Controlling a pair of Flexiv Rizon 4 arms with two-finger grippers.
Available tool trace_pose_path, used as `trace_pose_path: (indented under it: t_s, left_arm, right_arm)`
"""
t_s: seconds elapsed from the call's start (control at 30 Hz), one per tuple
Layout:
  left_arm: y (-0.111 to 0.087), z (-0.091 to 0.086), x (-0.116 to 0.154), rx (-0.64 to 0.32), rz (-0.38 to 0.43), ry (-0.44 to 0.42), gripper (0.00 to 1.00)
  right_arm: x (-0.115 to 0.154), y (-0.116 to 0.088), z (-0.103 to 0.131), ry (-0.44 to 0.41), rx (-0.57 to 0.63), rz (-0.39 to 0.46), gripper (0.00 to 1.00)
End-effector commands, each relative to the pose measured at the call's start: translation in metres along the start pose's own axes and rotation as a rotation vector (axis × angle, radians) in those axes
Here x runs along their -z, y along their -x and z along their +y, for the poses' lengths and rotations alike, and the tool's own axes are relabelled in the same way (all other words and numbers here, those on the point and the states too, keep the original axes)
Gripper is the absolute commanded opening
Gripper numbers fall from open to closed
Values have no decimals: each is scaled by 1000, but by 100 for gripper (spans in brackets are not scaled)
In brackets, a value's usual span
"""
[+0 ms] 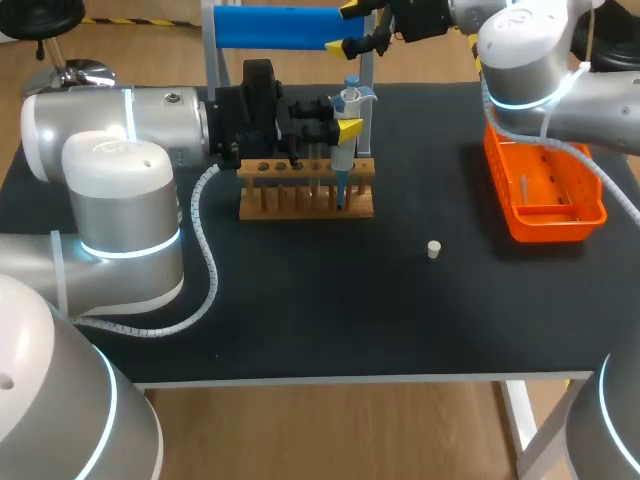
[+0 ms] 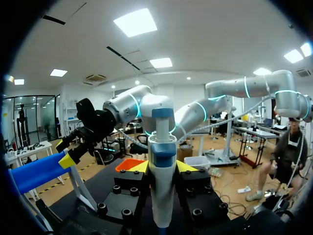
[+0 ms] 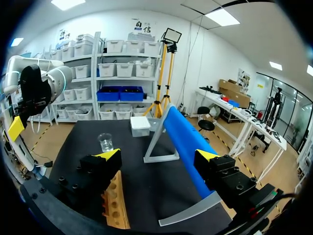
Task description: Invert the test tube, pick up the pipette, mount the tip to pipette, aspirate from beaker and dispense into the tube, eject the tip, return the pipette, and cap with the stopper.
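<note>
Gripping the pipette [image 2: 161,196], left tool [image 2: 163,167] hides part of its shaft; right tool [image 3: 159,156] gapes wide.

A white-and-blue plastic pipette [image 2: 162,196] stands upright at the frame's centre, clamped from both sides by the left gripper [image 2: 162,167]; just behind it shows an orange plastic tray [image 2: 128,164]; farther off, near a blue bar's [image 2: 32,172] end, hangs the right gripper [image 2: 66,152], fingers parted.

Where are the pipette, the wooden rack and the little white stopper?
pipette [image 2: 162,196]: left wrist view, middle of its white body.
wooden rack [image 1: 272,209]: head view, its front side.
stopper [image 1: 434,249]: head view, its middle.
</note>
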State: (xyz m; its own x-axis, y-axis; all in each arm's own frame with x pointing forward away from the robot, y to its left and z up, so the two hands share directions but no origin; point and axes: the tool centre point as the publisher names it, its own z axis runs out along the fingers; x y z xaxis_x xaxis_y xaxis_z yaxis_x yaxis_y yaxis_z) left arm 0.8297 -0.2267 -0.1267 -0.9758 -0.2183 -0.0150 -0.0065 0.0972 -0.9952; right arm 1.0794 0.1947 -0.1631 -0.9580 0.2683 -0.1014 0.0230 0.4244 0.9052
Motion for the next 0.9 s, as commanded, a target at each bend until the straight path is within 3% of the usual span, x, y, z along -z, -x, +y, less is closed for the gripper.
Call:
trace_pose_path:
  t_s: [0.03,0.3,0.9]
  left_arm:
    - [-1,0,1,0,-2,-2,0]
    - [5,3,10,14,-30,16,0]
    - [74,23,81,55,-187,140,0]
  right_arm:
    - [1,0,0,-2,-1,2,100]
    - [1,0,0,-2,-1,2,100]
    - [1,0,0,-2,-1,2,100]
